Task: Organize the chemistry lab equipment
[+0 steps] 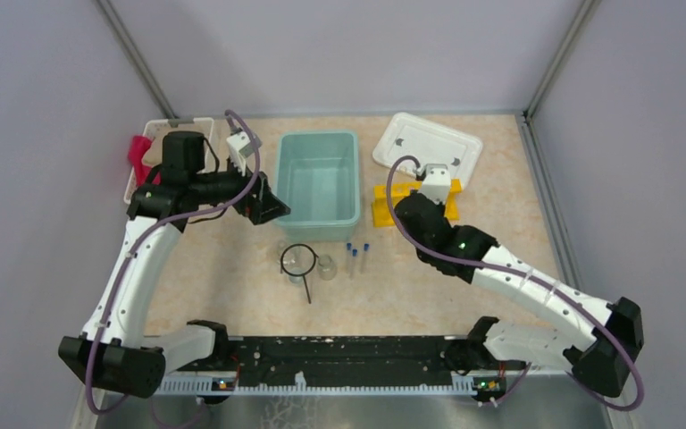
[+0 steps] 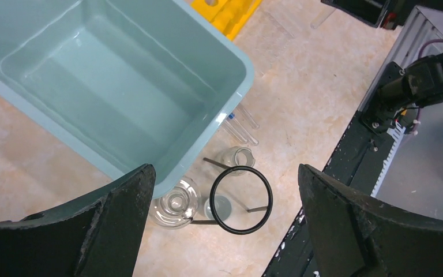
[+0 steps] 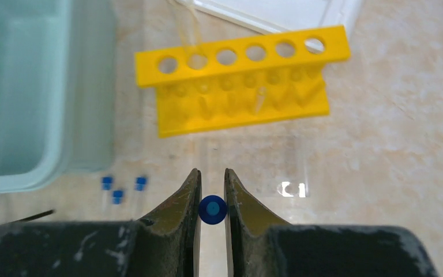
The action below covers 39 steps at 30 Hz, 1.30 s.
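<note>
The right gripper [image 3: 211, 180] pinches a thin clear blue-capped test tube [image 3: 212, 209] at its cap, near the yellow holed rack [image 3: 242, 86]. The tube is probably light, slick and fragile. The left gripper [image 2: 225, 171] gapes wide.

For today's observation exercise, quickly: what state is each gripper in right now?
Left gripper: open, holding nothing.
Right gripper: closed on a blue-capped test tube.
</note>
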### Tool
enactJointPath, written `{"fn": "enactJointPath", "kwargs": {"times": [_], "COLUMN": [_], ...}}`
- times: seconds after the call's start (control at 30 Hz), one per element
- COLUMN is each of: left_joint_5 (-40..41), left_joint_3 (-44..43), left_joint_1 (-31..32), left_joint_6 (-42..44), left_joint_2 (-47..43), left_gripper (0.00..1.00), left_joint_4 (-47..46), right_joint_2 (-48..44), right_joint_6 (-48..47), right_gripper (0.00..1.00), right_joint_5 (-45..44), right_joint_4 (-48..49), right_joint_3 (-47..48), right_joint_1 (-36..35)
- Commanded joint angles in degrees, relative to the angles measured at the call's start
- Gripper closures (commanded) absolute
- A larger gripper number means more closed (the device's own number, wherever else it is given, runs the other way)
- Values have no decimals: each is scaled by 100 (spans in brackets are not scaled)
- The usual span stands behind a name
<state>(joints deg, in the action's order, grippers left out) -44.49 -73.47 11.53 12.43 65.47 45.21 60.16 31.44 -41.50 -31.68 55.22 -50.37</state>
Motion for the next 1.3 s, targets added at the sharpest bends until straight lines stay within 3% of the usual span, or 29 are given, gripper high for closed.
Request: {"fn": "enactJointPath", "kwargs": {"times": [0.0, 0.17, 0.57, 1.27], "left_joint_5": [430, 683, 673, 580], "left_joint_3": [-208, -267, -360, -470], "left_joint_1": [-1, -42, -105, -125], "left_joint_6": [-412, -478, -493, -495], "left_joint_2": [7, 102, 117, 159], "left_gripper": [1, 1, 1, 1], "left_joint_4": [-192, -152, -188, -163], "right_joint_2": [-21, 477, 1568, 1788], "right_joint_6": [-175, -173, -327, 33], "right_gripper": [100, 100, 100, 100], "right_joint_5": [-760, -1074, -857, -946], "right_joint_4": [1139, 1972, 3307, 3520], "right_joint_3": [-597, -955, -1179, -1728], "right_joint_1": [183, 230, 335, 387]}}
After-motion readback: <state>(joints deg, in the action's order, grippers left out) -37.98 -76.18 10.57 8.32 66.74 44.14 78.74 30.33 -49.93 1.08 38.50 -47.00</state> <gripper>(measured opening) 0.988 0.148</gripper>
